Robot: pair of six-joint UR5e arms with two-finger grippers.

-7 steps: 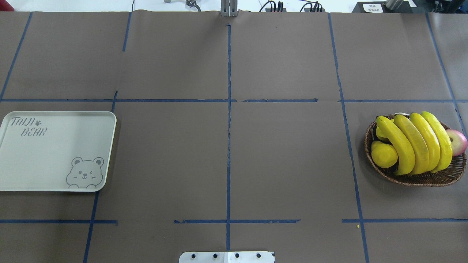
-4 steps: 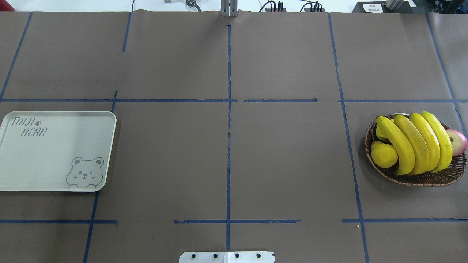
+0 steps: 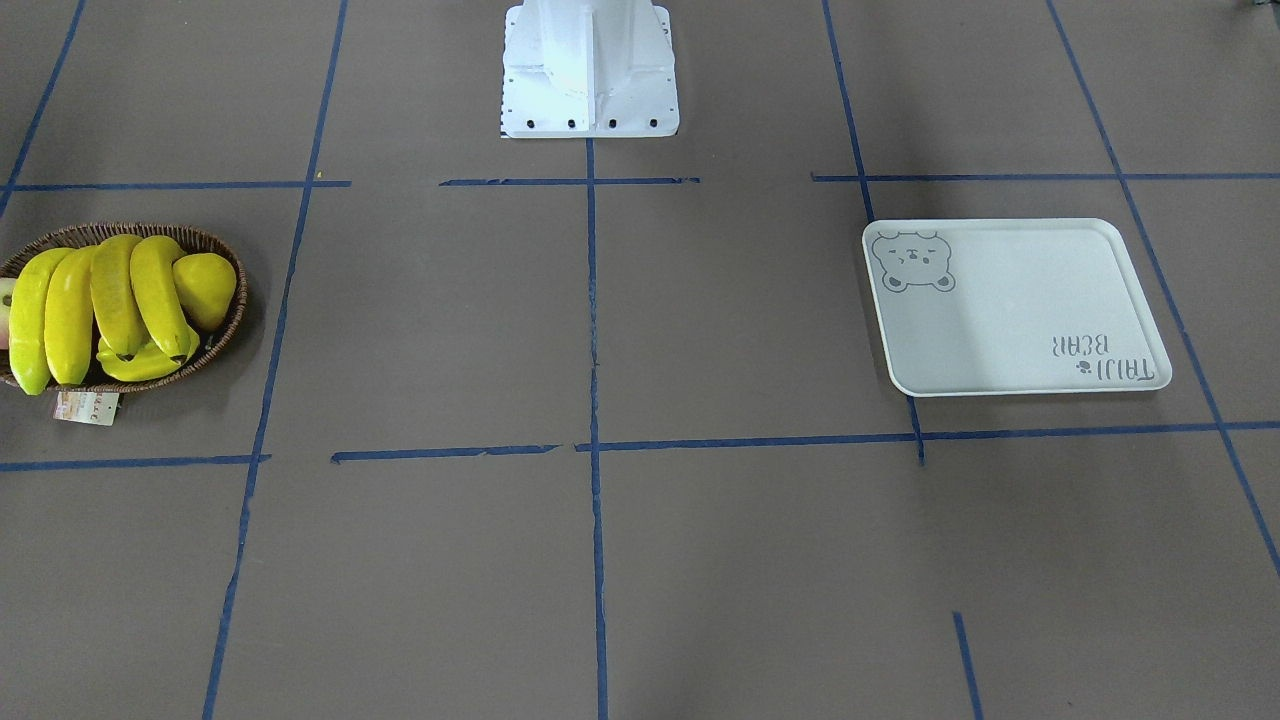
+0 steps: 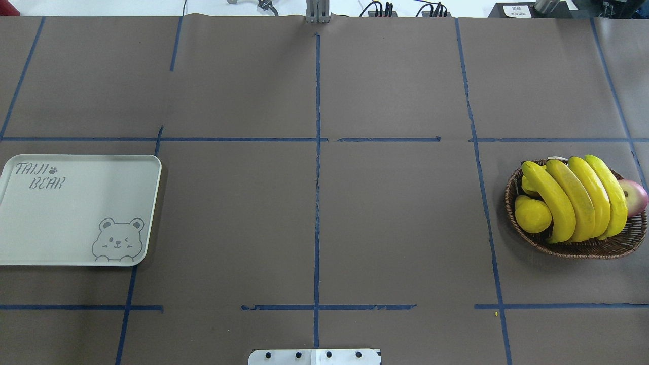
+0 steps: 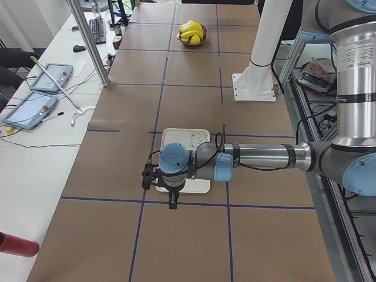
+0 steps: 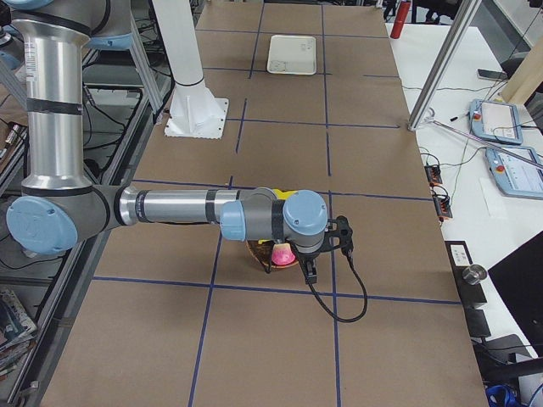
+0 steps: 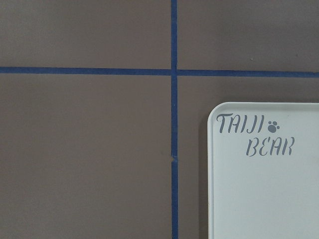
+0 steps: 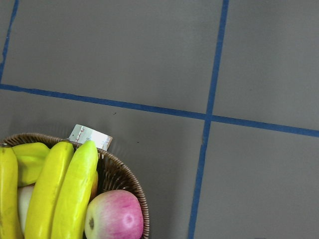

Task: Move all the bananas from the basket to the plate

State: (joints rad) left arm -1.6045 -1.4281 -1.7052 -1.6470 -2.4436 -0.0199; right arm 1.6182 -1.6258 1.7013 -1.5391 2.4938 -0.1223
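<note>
Four bananas (image 4: 578, 197), counted side by side. One basket (image 4: 588, 249), one plate (image 4: 76, 223), one desk (image 4: 395, 213). Other fruit: one apple (image 4: 636, 196), one pear (image 4: 532, 214) and one ridged yellow fruit (image 3: 140, 365) — mostly hidden. One paper tag (image 3: 87, 407). Robot arms (image 5: 264, 157) — two.

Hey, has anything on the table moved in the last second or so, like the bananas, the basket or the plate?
Nothing has visibly changed in the overhead view. The four bananas lie in the basket exactly as before, and the plate sits in the same spot with nothing on it.
</note>
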